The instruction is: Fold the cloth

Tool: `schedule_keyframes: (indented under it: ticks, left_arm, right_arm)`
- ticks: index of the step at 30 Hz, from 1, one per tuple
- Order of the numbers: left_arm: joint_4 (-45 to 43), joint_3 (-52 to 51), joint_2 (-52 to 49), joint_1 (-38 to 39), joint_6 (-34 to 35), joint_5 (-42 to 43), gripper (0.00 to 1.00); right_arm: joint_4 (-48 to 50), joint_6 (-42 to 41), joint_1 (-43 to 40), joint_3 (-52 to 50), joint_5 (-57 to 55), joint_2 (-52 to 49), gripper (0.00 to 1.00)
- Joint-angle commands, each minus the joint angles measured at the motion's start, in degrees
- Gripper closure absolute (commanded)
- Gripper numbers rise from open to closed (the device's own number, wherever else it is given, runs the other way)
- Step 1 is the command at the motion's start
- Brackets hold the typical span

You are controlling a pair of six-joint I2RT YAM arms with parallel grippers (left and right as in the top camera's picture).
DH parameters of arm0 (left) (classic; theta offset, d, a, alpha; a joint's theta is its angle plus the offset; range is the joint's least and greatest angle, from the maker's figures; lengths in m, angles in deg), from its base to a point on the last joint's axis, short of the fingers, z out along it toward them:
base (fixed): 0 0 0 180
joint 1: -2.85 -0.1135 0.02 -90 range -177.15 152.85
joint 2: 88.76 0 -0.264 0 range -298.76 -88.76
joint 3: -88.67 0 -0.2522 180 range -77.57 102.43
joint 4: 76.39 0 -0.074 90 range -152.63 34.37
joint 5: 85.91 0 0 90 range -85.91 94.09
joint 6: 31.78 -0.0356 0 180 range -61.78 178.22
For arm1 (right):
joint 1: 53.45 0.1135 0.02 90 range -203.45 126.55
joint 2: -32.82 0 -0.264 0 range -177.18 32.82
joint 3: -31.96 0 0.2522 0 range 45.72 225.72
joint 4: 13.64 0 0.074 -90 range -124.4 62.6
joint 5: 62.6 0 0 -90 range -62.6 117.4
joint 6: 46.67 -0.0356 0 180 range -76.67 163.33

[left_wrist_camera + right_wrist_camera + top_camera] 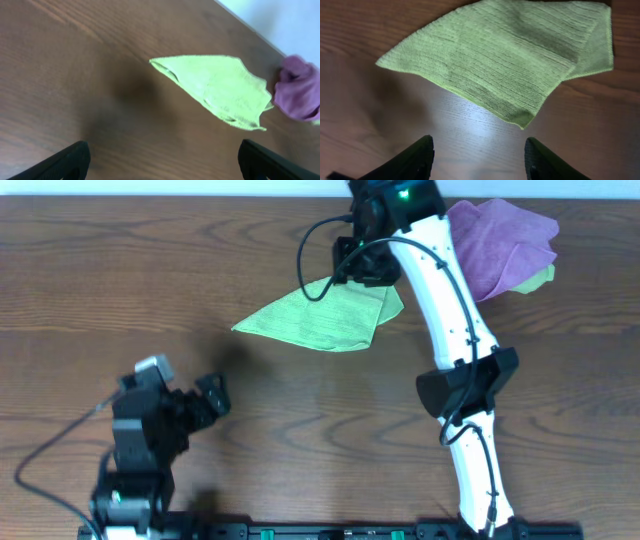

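We see the right gripper (479, 145) partly open, jaws apart, gripping nothing, only bare wood between them. Just past its tips we have the lime-green cloth (510, 55), folded to a rough triangle, flat on the wooden table (365, 30). We note the purple cloth (500, 235) bunched near it. The left gripper (163, 150) is wide open, empty, well apart from the lime-green cloth.

The cloth (220, 90) is seen folded flat on the wooden surface (75, 75), a purple cloth (300, 90) just beside it; 2 dark fingers (65, 162) are spread wide below
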Motion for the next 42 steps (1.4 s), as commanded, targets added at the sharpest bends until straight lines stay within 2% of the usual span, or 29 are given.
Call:
schedule_keyframes:
  ticks: [1, 6, 12, 15, 21, 26, 35, 38, 42]
  left_arm:
    - [3.72, 9.29, -9.27, 0.09, -3.43, 0.37, 0.04]
    - [10.91, 21.88, -23.15, 0.09, -5.14, 2.25, 0.04]
    - [10.82, 24.06, -29.75, 0.09, -5.31, 5.31, 0.05]
    - [10.54, 24.06, -31.1, 0.07, -5.29, 6.21, 0.04]
    - [8.55, 24.06, -31.34, 0.09, -4.52, 7.5, 0.05]
    - [7.67, 24.06, -31.34, 0.09, -4.37, 9.35, 0.05]
    - [6.95, 24.06, -31.34, 0.09, -4.39, 9.35, 0.05]
    - [6.14, 24.06, -31.34, 0.09, -4.39, 9.35, 0.05]
    - [5.79, 24.06, -31.34, 0.09, -4.39, 9.33, 0.05]
  right_arm:
    - [-0.15, -1.14, -1.44, 0.02, 3.72, 0.9, 0.4]
    - [-0.13, -1.14, -4.13, -4.66, 7.93, 0.9, 0.4]
    - [0.07, -2.14, -8.79, -15.23, 13.33, 0.9, 0.47]
    - [1.53, -2.14, -10.19, -19.76, 13.53, 0.9, 0.5]
    - [9.16, -1.51, -10.43, -28.35, 13.11, 0.9, 0.48]
    - [17.51, -0.85, -10.25, -35.3, 13.33, 0.9, 0.56]
    - [26.12, -0.39, -10.12, -37.46, 10.08, 0.9, 0.58]
    - [28.15, -0.22, -10.12, -37.73, 10.08, 0.87, 0.65]
    - [29.09, -0.24, -9.97, -38.56, 10.08, 0.87, 0.82]
